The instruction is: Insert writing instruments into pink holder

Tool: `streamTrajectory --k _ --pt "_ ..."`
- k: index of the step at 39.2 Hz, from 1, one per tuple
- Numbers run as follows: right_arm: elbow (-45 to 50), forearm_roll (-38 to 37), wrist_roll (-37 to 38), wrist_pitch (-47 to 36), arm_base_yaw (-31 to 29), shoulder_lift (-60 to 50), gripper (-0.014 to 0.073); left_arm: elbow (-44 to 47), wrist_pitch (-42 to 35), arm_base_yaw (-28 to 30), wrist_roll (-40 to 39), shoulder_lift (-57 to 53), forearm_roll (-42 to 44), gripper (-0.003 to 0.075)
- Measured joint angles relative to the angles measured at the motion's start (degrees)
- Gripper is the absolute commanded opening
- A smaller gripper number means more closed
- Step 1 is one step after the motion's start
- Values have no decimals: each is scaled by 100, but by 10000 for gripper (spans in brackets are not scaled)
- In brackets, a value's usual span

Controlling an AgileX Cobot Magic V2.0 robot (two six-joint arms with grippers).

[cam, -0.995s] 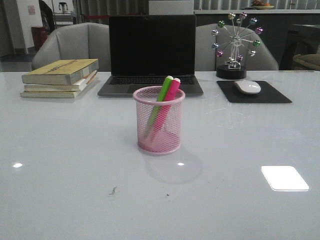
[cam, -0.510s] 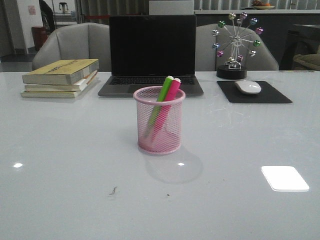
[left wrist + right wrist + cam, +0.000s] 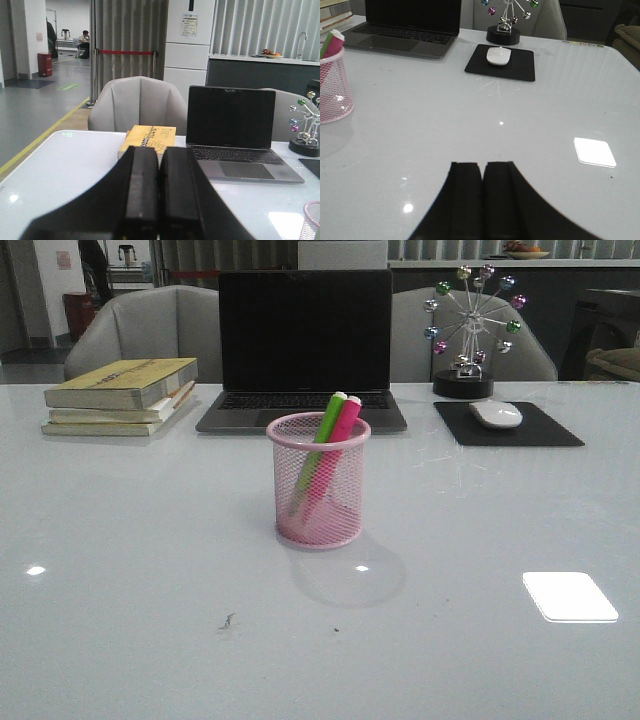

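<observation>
The pink holder [image 3: 318,480] stands upright in the middle of the table. Inside it lean the green marker [image 3: 322,435] and the pink marker [image 3: 338,440], side by side, whitish caps poking above the rim. Neither arm appears in the front view. My left gripper [image 3: 159,150] is shut and empty, held back from the table's left side; the holder's rim [image 3: 313,212] shows at the edge of that view. My right gripper [image 3: 483,165] is shut and empty above the bare table, well to the right of the holder [image 3: 332,90], where the marker caps [image 3: 335,36] show.
An open laptop [image 3: 304,345] stands behind the holder, with a stack of books [image 3: 120,395] to its left. At the back right lie a white mouse [image 3: 496,414] on a black pad [image 3: 510,426] and a ferris-wheel ornament [image 3: 468,330]. Grey chairs [image 3: 150,330] stand beyond the table.
</observation>
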Motion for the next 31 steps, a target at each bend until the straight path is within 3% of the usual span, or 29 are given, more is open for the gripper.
streamTrajectory --k 23,31 --pt "0 0 0 3 0 0 59 1593 -67 146 -28 -790 22 92" --pt "0 0 0 3 0 0 59 1685 5 146 -38 -871 22 92"
